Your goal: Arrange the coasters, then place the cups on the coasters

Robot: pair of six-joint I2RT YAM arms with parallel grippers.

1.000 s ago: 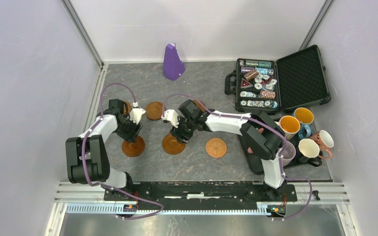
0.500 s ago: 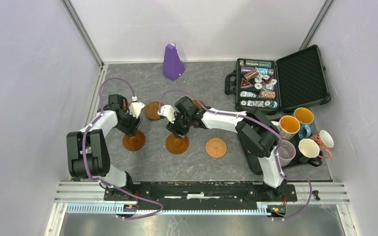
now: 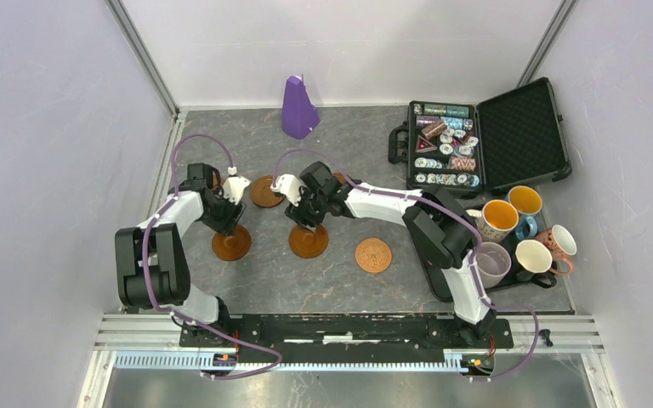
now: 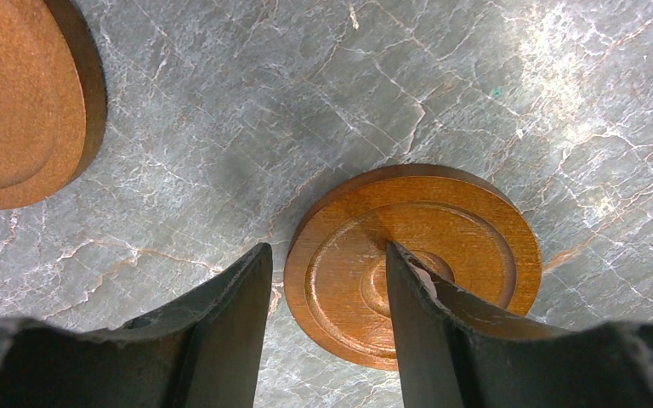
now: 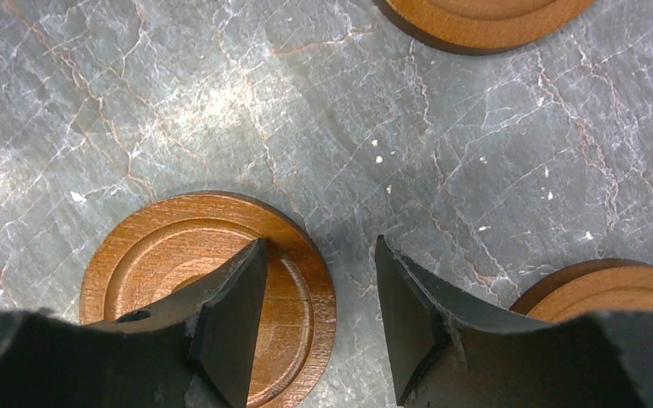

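Two dark brown coasters lie flat in the near row, one (image 3: 231,245) (image 4: 412,263) under my left gripper (image 3: 229,223) (image 4: 326,255), one (image 3: 308,242) (image 5: 153,263) under my right gripper (image 3: 304,223) (image 5: 319,246). Both grippers are open and straddle a coaster's rim, with one finger over the disc and the other over bare table. A third brown coaster (image 3: 265,191) lies between the arms. Others are partly hidden behind the wrists. The patterned orange-brown coaster (image 3: 373,254) lies to the right. The cups, among them a white one with an orange inside (image 3: 500,217), a blue one (image 3: 525,202) and a pink one (image 3: 559,242), crowd a dark tray at the right.
An open black case (image 3: 527,127) filled with poker chips sits at the back right. A purple cone-shaped object (image 3: 299,108) stands at the back centre. White walls close in on the left, the back and the right of the grey marbled table (image 3: 340,285).
Both grippers have drawn back from the near edge, and their coasters have slid that way with them. The right jaws have narrowed a little.
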